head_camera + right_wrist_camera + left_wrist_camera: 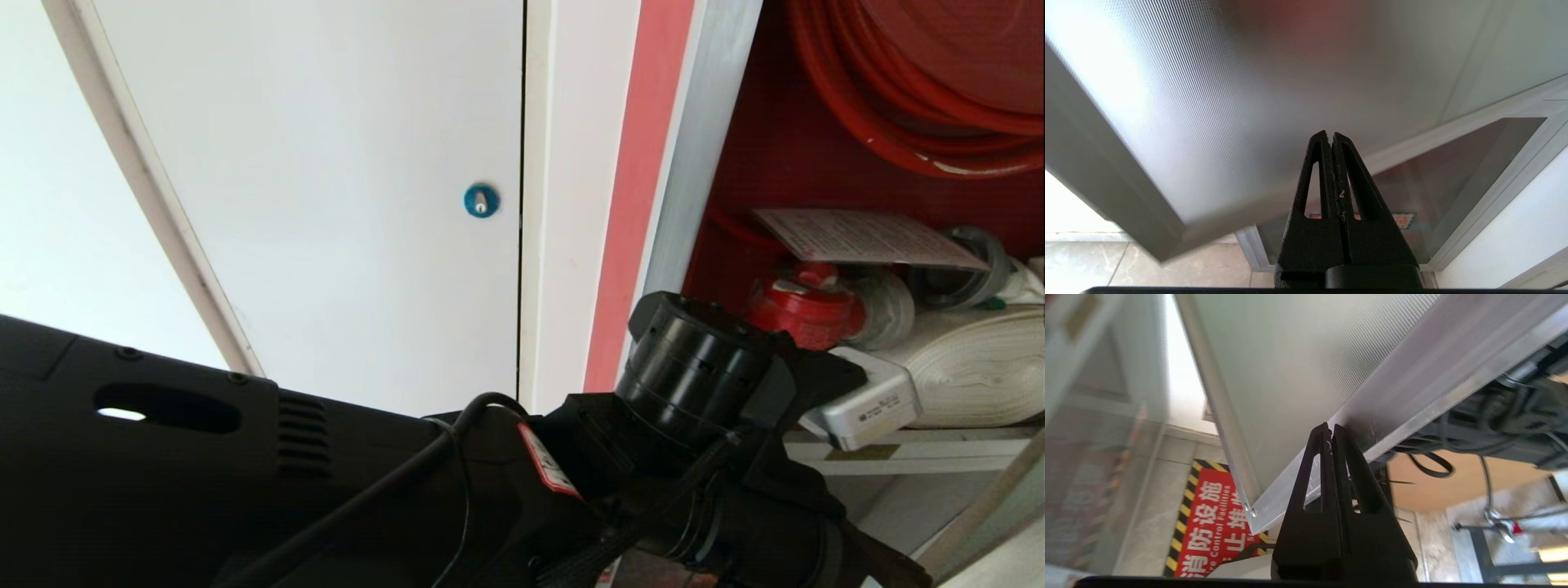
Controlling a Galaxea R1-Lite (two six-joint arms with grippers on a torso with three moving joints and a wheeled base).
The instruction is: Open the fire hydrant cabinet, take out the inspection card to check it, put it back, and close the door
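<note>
Standing open, cabinet (784, 163) shows card (865, 238) at 3 o'clock of white panel (326, 204); left gripper (1329, 426) closed against door (1290, 375); right gripper (1329, 134) closed, empty.

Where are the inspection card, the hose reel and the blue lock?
inspection card (865, 238): head view, middle of its printed face.
hose reel (890, 122): head view, coiled red hose.
blue lock (481, 200): head view, its round face.

You've got 1 fire hydrant cabinet (735, 163) with 1 inspection card (865, 238), 1 red hose reel (922, 90), 1 red valve (804, 306) and 1 white rolled hose (980, 367). 1 white panel (326, 163) carries 1 blue lock (481, 200). 1 floor sign (1212, 526).
</note>
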